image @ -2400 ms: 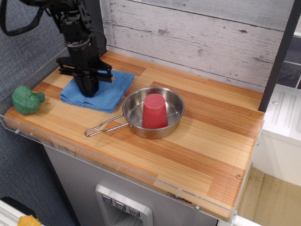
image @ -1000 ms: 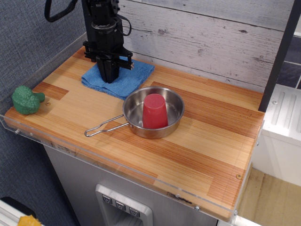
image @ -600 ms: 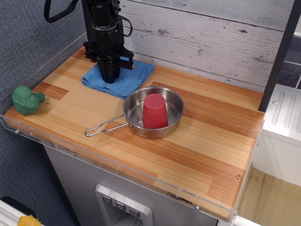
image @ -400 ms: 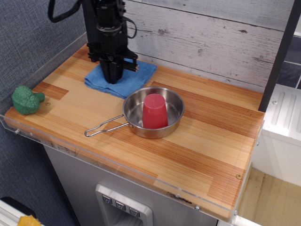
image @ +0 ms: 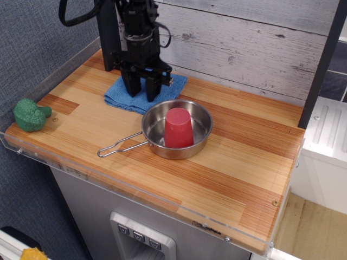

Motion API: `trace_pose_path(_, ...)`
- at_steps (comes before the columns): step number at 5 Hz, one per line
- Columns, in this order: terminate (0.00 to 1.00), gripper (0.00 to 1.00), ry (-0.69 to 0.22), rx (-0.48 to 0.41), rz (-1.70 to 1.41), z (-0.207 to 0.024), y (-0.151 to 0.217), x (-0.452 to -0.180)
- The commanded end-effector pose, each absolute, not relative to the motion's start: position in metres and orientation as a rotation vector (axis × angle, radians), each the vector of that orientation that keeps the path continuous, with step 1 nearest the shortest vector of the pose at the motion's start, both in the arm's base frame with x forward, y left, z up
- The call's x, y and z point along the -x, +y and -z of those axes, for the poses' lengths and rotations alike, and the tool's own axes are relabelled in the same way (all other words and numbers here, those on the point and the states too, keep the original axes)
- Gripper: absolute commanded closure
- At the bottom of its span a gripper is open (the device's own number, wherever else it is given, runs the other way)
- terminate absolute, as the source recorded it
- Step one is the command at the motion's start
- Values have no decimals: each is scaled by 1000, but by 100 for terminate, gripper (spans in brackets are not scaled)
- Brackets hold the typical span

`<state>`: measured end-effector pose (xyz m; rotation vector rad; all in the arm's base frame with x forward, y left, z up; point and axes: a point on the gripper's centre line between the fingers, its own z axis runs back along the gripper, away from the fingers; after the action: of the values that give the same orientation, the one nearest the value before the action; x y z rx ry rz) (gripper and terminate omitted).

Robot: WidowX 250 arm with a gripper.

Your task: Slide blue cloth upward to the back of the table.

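Since the earlier frame we see the blue cloth (image: 142, 92) shifted a little right and farther back, and our claw (image: 142, 93) now stands released, its two fingers spread apart where they were pinched together. The cloth lies at the far left of the table (image: 238, 162), close to the plank wall (image: 244, 43), directly beneath the claw and just behind the steel pan (image: 176, 130).

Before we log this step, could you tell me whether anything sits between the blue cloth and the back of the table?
Nothing visible does. The folded blue terry cloth already lies near the back edge of the striped wooden table, by the whitewashed plank wall. The black gripper stands open over it, and the steel pan sits in front.
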<state>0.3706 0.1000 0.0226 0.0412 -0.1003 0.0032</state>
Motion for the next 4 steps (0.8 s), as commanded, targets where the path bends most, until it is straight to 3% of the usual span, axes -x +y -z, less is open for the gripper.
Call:
trace_pose_path(1, 0, 0, -238, -96, -20, -76, 106, -371)
trace_pose_path(2, 0, 0, -271, -96, -33, -93, 107, -369)
trace_pose_path(4, 0, 0, -176, -123, -60, -108, 106, -342)
